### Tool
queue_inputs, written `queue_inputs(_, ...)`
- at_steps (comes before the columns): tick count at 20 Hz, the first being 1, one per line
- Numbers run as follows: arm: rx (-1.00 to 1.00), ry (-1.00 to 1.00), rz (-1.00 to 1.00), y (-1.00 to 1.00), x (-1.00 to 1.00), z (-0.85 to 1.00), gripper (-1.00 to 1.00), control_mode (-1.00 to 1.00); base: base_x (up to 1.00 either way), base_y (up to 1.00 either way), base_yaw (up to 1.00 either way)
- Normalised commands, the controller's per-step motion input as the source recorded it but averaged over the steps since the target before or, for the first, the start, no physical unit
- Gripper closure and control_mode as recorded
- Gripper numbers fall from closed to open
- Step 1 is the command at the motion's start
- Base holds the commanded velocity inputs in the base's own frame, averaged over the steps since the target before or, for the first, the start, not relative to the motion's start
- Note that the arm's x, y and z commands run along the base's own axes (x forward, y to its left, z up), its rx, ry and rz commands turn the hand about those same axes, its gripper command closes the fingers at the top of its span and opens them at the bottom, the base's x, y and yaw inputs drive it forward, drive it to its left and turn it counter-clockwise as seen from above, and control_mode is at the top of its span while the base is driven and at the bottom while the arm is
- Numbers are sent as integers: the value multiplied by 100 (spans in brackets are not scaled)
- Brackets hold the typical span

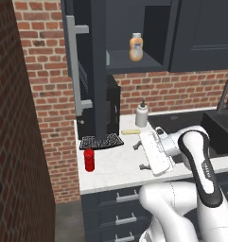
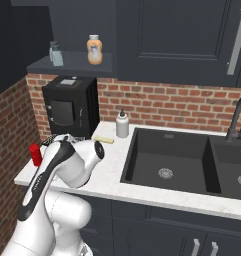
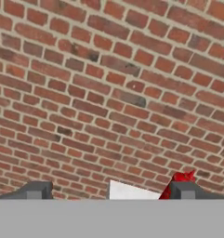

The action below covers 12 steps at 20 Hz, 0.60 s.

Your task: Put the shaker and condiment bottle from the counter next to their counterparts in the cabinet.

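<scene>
Tool (image 1: 138,157): hangs low over the counter, its two fingers spread wide with nothing between them; it points toward the brick side wall.
Condiment bottle (image 1: 89,159): red, upright on the counter, ahead of the tool toward the brick side wall and apart from it; in the hand view a red sliver (image 3: 180,178) shows just behind one fingertip.
Counter (image 1: 115,171): white marbled top directly beneath the tool, over dark drawers.
Shaker (image 2: 55,54): pale grey-blue jar on the cabinet shelf, high above the tool, just beside the orange bottle; whether it is the counter's shaker or its twin I cannot tell.
Orange bottle (image 1: 136,47): pale cap, upright on the shelf, well above the tool.
Cabinet (image 1: 134,60): door swung open, shelf well above the tool.
Pump bottle (image 1: 142,114): white, on the counter beyond the tool, near the back wall.
Black appliance (image 2: 70,106): on the counter under the cabinet, behind the tool.
Sink (image 2: 167,160): dark basin, off to the tool's right side.
</scene>
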Motion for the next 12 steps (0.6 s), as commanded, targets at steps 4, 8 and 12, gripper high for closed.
queue_inputs(4, 6, 8, -13, 0, 0, -3, -100, -100, 0, 0, 0)
queue_inputs(8, 0, 4, -2, 18, 0, -6, -100, -100, 0, 0, 0)
queue_inputs(12, 0, 0, -19, 61, 10, -67, -100, -100, 0, 0, 0)
